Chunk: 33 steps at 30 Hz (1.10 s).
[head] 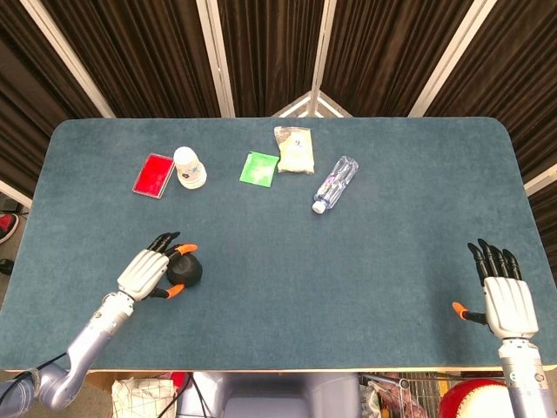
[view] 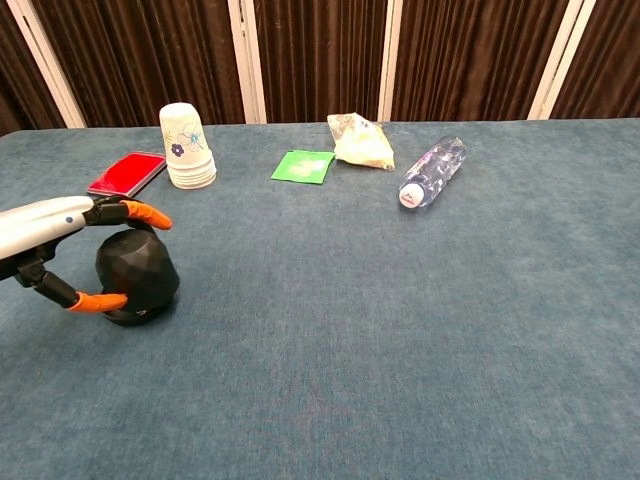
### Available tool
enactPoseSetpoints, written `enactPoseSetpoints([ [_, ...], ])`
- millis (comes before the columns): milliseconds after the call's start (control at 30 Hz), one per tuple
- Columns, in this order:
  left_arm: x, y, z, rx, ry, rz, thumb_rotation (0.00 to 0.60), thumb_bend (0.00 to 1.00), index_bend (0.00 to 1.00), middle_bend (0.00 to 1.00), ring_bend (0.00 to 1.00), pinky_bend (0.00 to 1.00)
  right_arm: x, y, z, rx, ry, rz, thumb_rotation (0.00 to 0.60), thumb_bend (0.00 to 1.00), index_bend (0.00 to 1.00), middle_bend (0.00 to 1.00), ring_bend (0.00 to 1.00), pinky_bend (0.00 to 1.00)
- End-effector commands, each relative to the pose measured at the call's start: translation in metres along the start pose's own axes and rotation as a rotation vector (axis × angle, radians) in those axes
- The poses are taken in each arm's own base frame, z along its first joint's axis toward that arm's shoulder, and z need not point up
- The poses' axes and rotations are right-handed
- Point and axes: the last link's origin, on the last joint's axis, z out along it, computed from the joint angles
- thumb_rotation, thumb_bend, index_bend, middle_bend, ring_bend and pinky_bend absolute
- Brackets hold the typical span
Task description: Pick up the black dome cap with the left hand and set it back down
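The black dome cap (head: pixel 186 270) (view: pixel 138 275) is at the near left of the blue table (head: pixel 348 261), tilted, with its rim tipped up off the cloth on one side. My left hand (head: pixel 146 272) (view: pixel 55 245) grips it: an orange-tipped finger (view: pixel 140 212) lies along its far side and the orange-tipped thumb (view: pixel 97 301) presses its lower side. My right hand (head: pixel 508 300) hovers near the front right edge, fingers spread, holding nothing; it does not show in the chest view.
Along the far side lie a red card (head: pixel 153 175) (view: pixel 127 173), a stack of paper cups (head: pixel 189 166) (view: pixel 187 146), a green packet (head: pixel 258 168) (view: pixel 303 166), a snack bag (head: pixel 294 149) (view: pixel 361 142) and a water bottle on its side (head: pixel 336 183) (view: pixel 432 171).
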Motion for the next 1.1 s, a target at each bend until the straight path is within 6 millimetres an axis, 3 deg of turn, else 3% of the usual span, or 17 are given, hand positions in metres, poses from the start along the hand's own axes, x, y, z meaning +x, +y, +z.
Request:
enactPoseSetpoints([
  [33,0.001,0.012,0.005,-0.023,-0.007,-0.082,0.600,0.43,0.20,0.24,0.00,0.00,0.000,0.001,0.001,-0.004,0.003,0.000,0.600,0.15,0.04,0.02,0.04,0.01],
  [400,-0.017,0.043,0.024,-0.067,-0.022,-0.083,0.600,0.43,0.20,0.23,0.00,0.00,0.001,0.002,0.001,-0.005,0.004,0.003,0.600,0.15,0.04,0.02,0.04,0.01],
  [767,-0.043,0.056,0.039,-0.092,-0.048,-0.043,0.600,0.36,0.17,0.03,0.00,0.00,0.002,0.003,0.001,-0.005,0.003,0.009,0.600,0.15,0.04,0.02,0.04,0.01],
  [967,-0.037,0.061,0.035,-0.145,-0.033,-0.053,0.600,0.37,0.10,0.00,0.00,0.00,0.001,0.003,0.000,-0.001,0.003,0.010,0.600,0.15,0.04,0.02,0.04,0.01],
  [1100,-0.016,0.067,0.023,-0.195,0.025,-0.080,0.600,0.37,0.10,0.00,0.00,0.00,0.002,0.004,0.001,-0.002,0.007,0.011,0.600,0.15,0.04,0.02,0.04,0.01],
])
